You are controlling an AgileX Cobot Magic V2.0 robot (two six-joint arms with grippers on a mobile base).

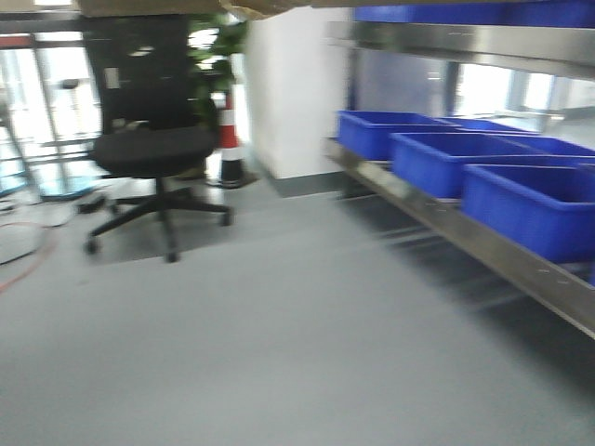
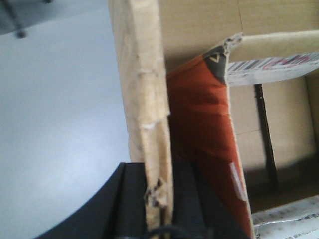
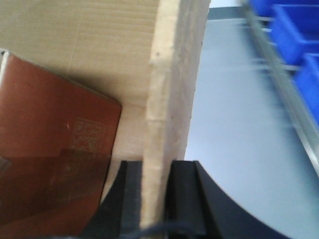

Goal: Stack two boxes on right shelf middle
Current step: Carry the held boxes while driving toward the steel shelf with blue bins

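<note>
An open cardboard box is held up between both arms. In the left wrist view my left gripper (image 2: 158, 172) is shut on the box's left wall (image 2: 142, 74). An orange-red packet (image 2: 199, 114) and a white labelled carton (image 2: 271, 64) lie inside. In the right wrist view my right gripper (image 3: 156, 169) is shut on the box's right wall (image 3: 174, 74), with a brown-red packet (image 3: 55, 144) inside. In the front view only the box's bottom edge (image 1: 186, 6) shows along the top. The right shelf's metal rail (image 1: 437, 209) runs along the right. No second box shows.
Several blue bins (image 1: 521, 209) fill the lower shelf level, under another steel shelf level (image 1: 465, 42). A black office chair (image 1: 153, 149) and a red-white cone (image 1: 230, 149) stand ahead on the left on grey floor (image 1: 279, 334). A white pillar (image 1: 297, 93) stands behind.
</note>
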